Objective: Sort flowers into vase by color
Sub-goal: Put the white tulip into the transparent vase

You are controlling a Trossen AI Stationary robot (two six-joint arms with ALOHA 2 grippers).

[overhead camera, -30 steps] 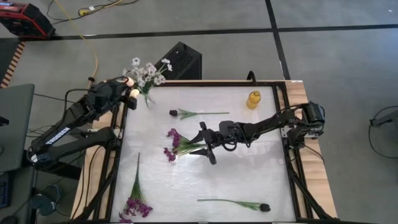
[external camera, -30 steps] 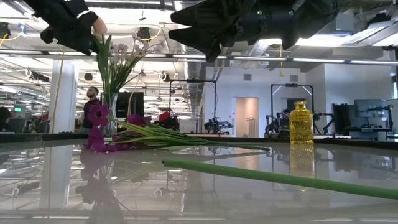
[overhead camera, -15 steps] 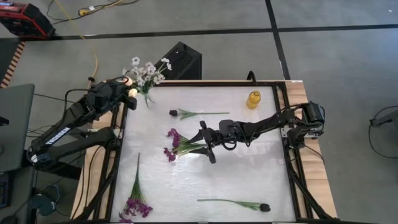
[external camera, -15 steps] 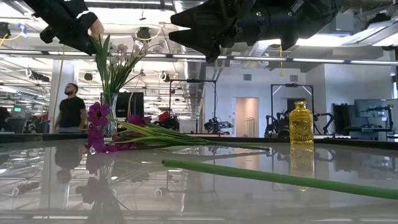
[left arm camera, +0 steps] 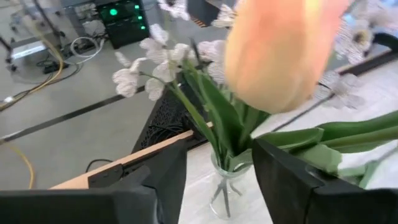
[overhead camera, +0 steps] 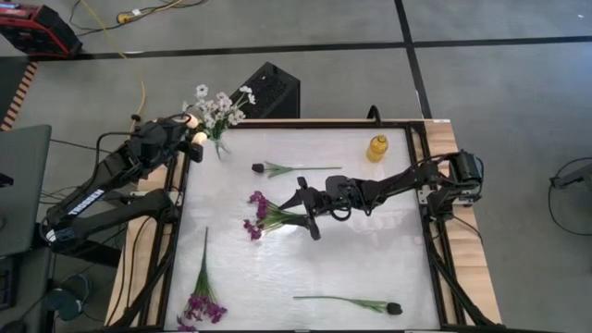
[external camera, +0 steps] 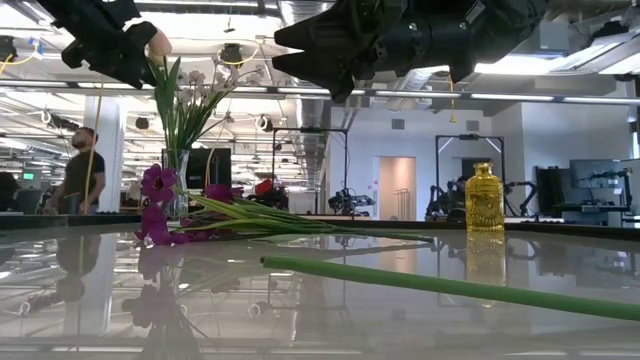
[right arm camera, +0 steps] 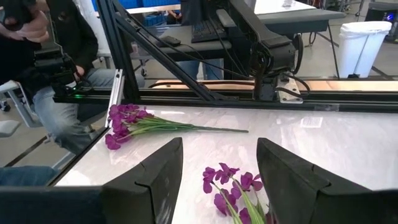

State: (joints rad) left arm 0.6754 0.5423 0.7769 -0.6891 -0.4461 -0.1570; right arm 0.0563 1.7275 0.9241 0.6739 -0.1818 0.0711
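A clear vase [overhead camera: 219, 148] at the table's far left corner holds white-blossomed sprigs [overhead camera: 217, 104]. A peach tulip bud [left arm camera: 280, 50] stands above it, its stem running down among their stems. My left gripper [overhead camera: 190, 141] is open at the vase's left, level with the bud [external camera: 158, 42]. My right gripper [overhead camera: 305, 215] is open, high over the stem ends of two purple sprigs [overhead camera: 264, 215] lying mid-table. They also show below it in the right wrist view [right arm camera: 233, 186]. Another purple sprig [overhead camera: 202, 301] and two dark-budded stems [overhead camera: 257, 167], [overhead camera: 393, 307] lie flat. My left gripper stands with the tulip bud close above its fingers. A green leaf [left arm camera: 311, 155] drapes over one finger [left arm camera: 292, 186]. I cannot tell whether the fingers touch the stem.
A yellow vase [overhead camera: 376, 148] stands near the far right corner and also shows in the low view [external camera: 484, 198]. A black box [overhead camera: 270, 88] sits beyond the far edge. A seated person [right arm camera: 56, 93] is by the table's near side. Bare tabletop lies at the near middle [overhead camera: 305, 268].
Both arms have kept still. A person in the room beyond the table has walked leftward across the low view.
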